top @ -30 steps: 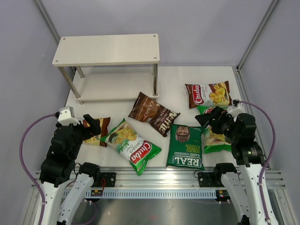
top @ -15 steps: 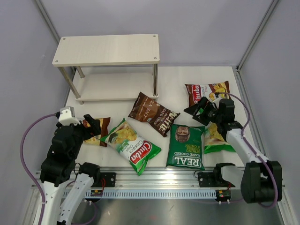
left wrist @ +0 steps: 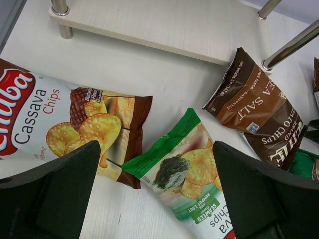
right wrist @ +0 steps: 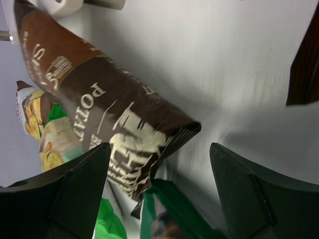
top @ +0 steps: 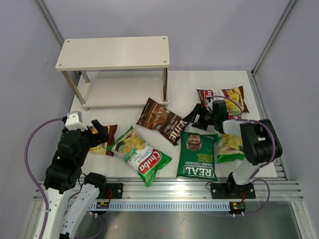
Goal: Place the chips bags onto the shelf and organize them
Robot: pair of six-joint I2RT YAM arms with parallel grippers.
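The shelf (top: 112,52) stands at the back left with both boards bare. The dark brown Sea Salt bag (top: 163,121) lies mid-table, also in the right wrist view (right wrist: 114,129). My right gripper (top: 194,115) is open and low at that bag's right end, with the bag corner between its jaws (right wrist: 162,194). The REAL bag (top: 198,155) lies in front of it. One brown Chuba bag (top: 224,99) and one green Chuba bag (top: 229,147) lie at the right. My left gripper (top: 97,133) is open and empty (left wrist: 154,194) above another brown Chuba bag (left wrist: 65,124) and another green Chuba bag (left wrist: 194,174).
The shelf's metal legs (top: 165,84) stand just behind the Sea Salt bag. Grey enclosure walls close off the left, right and back. The right arm lies low across the right-hand bags. A metal rail (top: 169,191) runs along the front edge.
The right arm has swung left and down, from above the right-hand green bag to the right end of the Sea Salt bag. The left arm has hardly moved.
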